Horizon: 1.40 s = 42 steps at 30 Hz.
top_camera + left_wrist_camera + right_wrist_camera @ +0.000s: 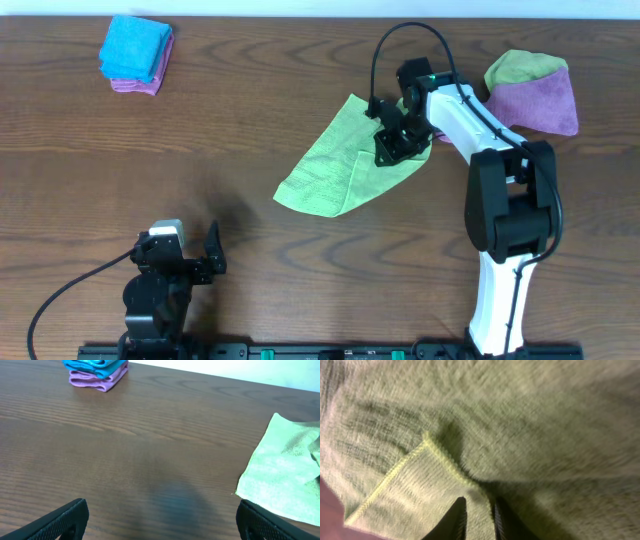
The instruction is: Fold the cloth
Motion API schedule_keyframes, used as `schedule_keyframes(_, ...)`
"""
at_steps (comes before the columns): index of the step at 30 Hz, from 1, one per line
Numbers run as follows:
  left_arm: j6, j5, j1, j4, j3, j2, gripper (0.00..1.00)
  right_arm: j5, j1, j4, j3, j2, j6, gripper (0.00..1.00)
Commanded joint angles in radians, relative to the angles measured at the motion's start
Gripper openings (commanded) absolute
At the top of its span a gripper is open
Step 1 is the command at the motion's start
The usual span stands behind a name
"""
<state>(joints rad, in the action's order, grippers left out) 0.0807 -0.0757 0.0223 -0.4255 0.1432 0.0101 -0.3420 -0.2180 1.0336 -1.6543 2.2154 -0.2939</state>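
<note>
The lime-green cloth [340,160] lies on the table's middle, partly folded over itself, its right corner lifted. My right gripper [392,140] is at that right part, shut on a fold of the cloth; in the right wrist view the fingers [479,517] pinch a hemmed flap of the cloth [520,420], which fills the frame. My left gripper [195,258] is open and empty, raised near the front left edge. In the left wrist view its fingers [160,522] are wide apart over bare wood, with the cloth [285,475] at the far right.
A folded blue cloth on a purple one [137,55] sits at the back left, also in the left wrist view [97,370]. A yellower-green cloth [520,68] and a purple cloth [545,105] lie at the back right behind the right arm.
</note>
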Motion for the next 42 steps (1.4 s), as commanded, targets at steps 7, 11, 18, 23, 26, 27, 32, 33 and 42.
schedule_keyframes(7, -0.006, -0.003, -0.002, -0.006, -0.019, -0.006, 0.95, -0.021, -0.004, 0.146, 0.002, 0.008, -0.018, 0.01)
schedule_keyframes(11, -0.006, -0.003, -0.002, -0.006, -0.019, -0.006, 0.95, -0.023, -0.005, 0.238, -0.002, 0.002, -0.017, 0.02)
schedule_keyframes(18, -0.006, -0.003, -0.002, -0.006, -0.019, -0.006, 0.95, 0.002, -0.006, 0.291, -0.002, -0.108, -0.004, 0.02)
schedule_keyframes(23, -0.006, -0.003, -0.002, -0.006, -0.019, -0.006, 0.95, 0.08, -0.006, 0.237, 0.012, -0.241, 0.032, 0.02)
schedule_keyframes(26, -0.006, -0.003, -0.002, -0.006, -0.019, -0.006, 0.95, 0.089, -0.006, 0.172, 0.106, -0.336, 0.032, 0.02)
schedule_keyframes(27, -0.006, -0.003, -0.002, -0.006, -0.019, -0.006, 0.95, 0.092, -0.006, 0.153, 0.156, -0.364, 0.032, 0.01)
schedule_keyframes(32, -0.006, -0.003, -0.002, -0.006, -0.019, -0.006, 0.95, 0.114, -0.006, 0.102, 0.472, -0.43, 0.06, 0.24)
schedule_keyframes(33, -0.006, -0.003, -0.002, -0.006, -0.019, -0.006, 0.95, 0.114, -0.006, 0.098, 0.496, -0.43, 0.082, 0.25)
schedule_keyframes(42, -0.006, -0.003, -0.002, -0.006, -0.019, -0.006, 0.95, 0.117, -0.005, -0.114, 0.476, -0.431, 0.224, 0.02)
